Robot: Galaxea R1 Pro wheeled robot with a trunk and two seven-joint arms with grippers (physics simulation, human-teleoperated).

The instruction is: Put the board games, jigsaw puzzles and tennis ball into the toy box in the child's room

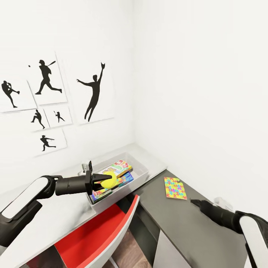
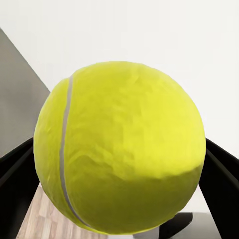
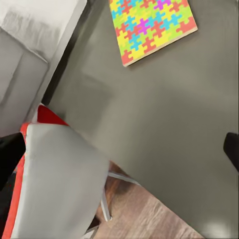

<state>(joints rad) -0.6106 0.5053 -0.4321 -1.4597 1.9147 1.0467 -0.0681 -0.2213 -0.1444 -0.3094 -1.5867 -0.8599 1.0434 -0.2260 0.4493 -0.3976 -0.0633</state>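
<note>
Left claw is clamped on the tennis ball, hovering over the near end of the toy box, which sits on the table toward its far corner with game boxes already inside. So mostly done I'd say: ball needs dropping, and one jigsaw puzzle lies flat on the dark cabinet near its far edge, long side running away from the robot. Right claw is near it; can't tell how far it's open.

Showing yellow-green with 1 pale grey seam: the tennis ball. Displaying yellow, pink, blue and green interlocking pieces: the jigsaw puzzle. Appearing light grey: the toy box. Appearing red inside a white shell: the chair. Carrying black silhouettes: the wall posters.
</note>
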